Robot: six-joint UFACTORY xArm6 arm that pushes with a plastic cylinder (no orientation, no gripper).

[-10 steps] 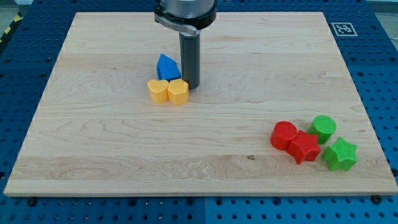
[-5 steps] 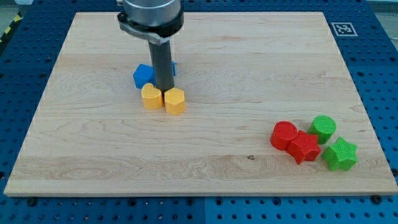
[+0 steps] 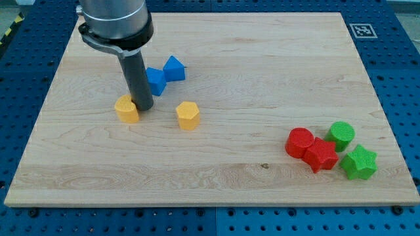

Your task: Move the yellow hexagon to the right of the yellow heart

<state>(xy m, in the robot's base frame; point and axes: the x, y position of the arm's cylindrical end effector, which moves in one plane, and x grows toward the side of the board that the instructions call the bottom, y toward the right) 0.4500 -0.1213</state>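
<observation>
You can see the yellow hexagon sitting alone on the counter, well apart from the yellow heart and on its right in the view, so the goal looks largely met. My tip rests against the heart's right edge, between the 2 yellow blocks, with the hexagon clear of it. To finish well, you would draw the tip off without nudging the heart further to the view's left, or, if you want the pair closer, bring the tip round to the hexagon's far right side and push it gently leftward in a straight line, stopping short of contact. Watch the 2 blue blocks just above the tip; a wide swing could drag them into the gap. The arm comes down from the view's top left, the rod standing upright under its dark collar. There is no gripper on this rig, so nothing spreads or pinches. The red and green blocks lie far off at the lower right.
</observation>
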